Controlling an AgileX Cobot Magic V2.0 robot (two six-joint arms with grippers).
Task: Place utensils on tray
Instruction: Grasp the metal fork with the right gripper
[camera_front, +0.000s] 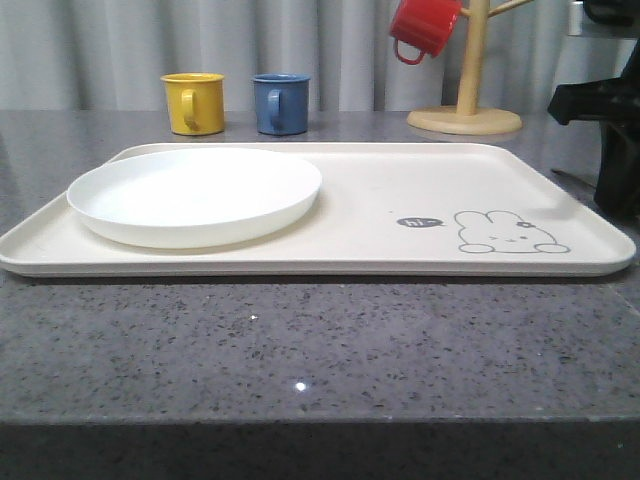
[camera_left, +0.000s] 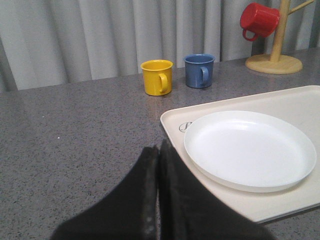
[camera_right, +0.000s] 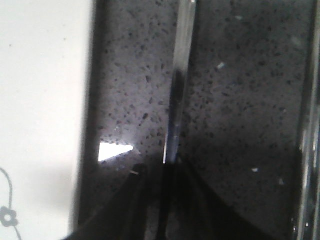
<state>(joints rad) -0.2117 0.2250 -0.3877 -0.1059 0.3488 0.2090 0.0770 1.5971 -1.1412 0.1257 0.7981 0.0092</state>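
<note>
The cream tray (camera_front: 400, 190) with the rabbit drawing lies across the table, and its edge (camera_right: 45, 100) also appears in the right wrist view. A slim silver utensil (camera_right: 181, 75) lies on the dark counter just beside that edge. My right gripper (camera_right: 157, 167) is low over the utensil's near end, with its fingers drawn close together on the handle; the picture is dark and blurred. Another silver utensil (camera_right: 309, 150) lies farther from the tray. My left gripper (camera_left: 158, 147) is shut and empty, above the counter next to the tray's (camera_left: 172, 117) left corner.
A round white plate (camera_front: 195, 195) sits on the tray's left half. A yellow mug (camera_front: 193, 102) and a blue mug (camera_front: 281, 103) stand behind the tray. At the back right, a red mug (camera_front: 424, 27) hangs on a wooden mug tree (camera_front: 466, 112). My right arm (camera_front: 600, 110) is at the tray's right end.
</note>
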